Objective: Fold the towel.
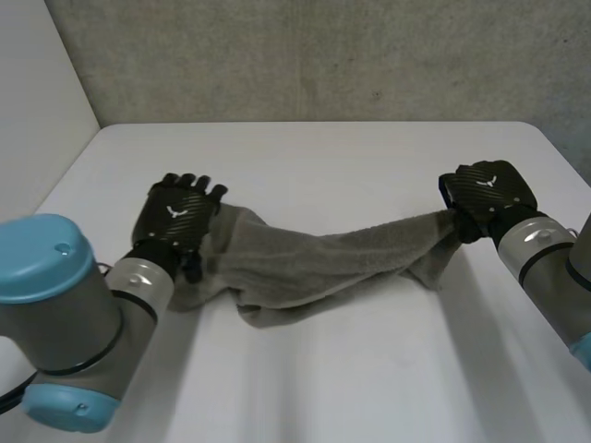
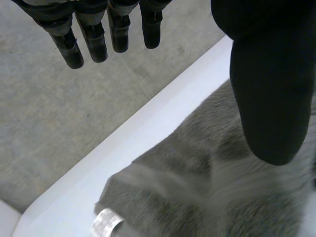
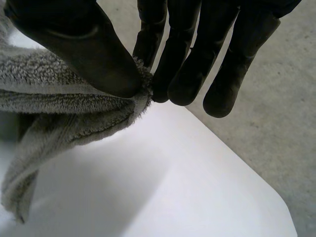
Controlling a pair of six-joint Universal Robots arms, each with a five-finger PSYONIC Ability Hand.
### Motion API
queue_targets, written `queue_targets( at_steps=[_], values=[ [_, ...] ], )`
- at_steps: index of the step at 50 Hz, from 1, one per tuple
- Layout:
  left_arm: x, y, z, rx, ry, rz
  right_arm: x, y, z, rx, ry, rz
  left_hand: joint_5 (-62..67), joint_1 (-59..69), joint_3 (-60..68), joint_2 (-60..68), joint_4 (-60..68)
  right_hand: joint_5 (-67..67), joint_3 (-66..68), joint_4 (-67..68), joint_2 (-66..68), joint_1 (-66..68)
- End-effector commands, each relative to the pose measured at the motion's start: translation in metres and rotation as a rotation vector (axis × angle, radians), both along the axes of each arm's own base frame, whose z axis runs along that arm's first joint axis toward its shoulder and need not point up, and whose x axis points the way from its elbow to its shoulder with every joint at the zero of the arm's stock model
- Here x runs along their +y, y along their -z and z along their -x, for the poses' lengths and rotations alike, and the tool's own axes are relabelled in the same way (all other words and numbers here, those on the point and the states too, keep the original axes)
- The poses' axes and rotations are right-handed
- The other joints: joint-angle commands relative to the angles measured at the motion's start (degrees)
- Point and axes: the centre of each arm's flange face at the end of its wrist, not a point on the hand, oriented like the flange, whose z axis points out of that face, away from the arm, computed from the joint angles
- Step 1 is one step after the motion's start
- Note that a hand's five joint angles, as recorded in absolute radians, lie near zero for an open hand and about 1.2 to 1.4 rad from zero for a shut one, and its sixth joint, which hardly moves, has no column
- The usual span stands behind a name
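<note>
A grey towel (image 1: 314,263) lies bunched and stretched across the white table (image 1: 323,157) between both hands. My left hand (image 1: 177,214) hovers over the towel's left end with fingers (image 2: 94,37) straight and spread, the thumb (image 2: 269,94) apart above the towel (image 2: 197,187), holding nothing. My right hand (image 1: 488,194) is shut on the towel's right end, lifting it slightly off the table. There the thumb (image 3: 84,44) pinches the towel's edge (image 3: 64,94) against the fingers (image 3: 187,64).
A small white label (image 2: 106,222) sits on the towel's edge below my left hand. The table's far edge (image 2: 148,118) runs close beyond the left hand, with grey floor behind. Bare tabletop (image 1: 369,369) lies in front of the towel.
</note>
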Motion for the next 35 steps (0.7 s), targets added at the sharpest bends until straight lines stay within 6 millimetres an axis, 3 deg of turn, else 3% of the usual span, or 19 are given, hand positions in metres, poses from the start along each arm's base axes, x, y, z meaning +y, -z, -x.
queue_targets(
  at_steps=[1, 9, 16, 22, 35],
  values=[
    [0.007, 0.004, -0.017, -0.005, -0.041, -0.035, 0.0, 0.009, 0.006, 0.0, 0.015, -0.01, 2.5, 3.3, 3.3, 3.4, 3.4, 2.7, 3.8, 3.3, 4.0, 5.0],
    [0.028, 0.021, -0.024, -0.029, -0.037, -0.102, 0.001, 0.014, 0.006, 0.004, 0.013, -0.025, 19.7, 20.4, 20.4, 20.5, 20.5, 2.7, 3.8, 3.3, 4.0, 5.0],
    [0.038, 0.028, -0.025, -0.044, -0.026, -0.129, 0.0, 0.016, 0.007, 0.003, 0.018, -0.024, 20.7, 21.4, 21.4, 21.5, 21.5, 2.7, 3.8, 3.3, 4.0, 5.0],
    [0.033, 0.03, -0.023, -0.038, -0.025, -0.118, 0.001, 0.016, 0.006, 0.003, 0.013, -0.024, 11.2, 11.9, 11.9, 12.0, 12.0, 2.7, 3.8, 3.3, 4.0, 5.0],
    [0.007, 0.058, -0.007, -0.055, -0.018, -0.152, 0.003, 0.019, 0.007, 0.005, 0.013, -0.033, 11.1, 11.9, 11.9, 12.0, 12.0, 2.7, 3.8, 3.3, 4.0, 5.0]
  ],
)
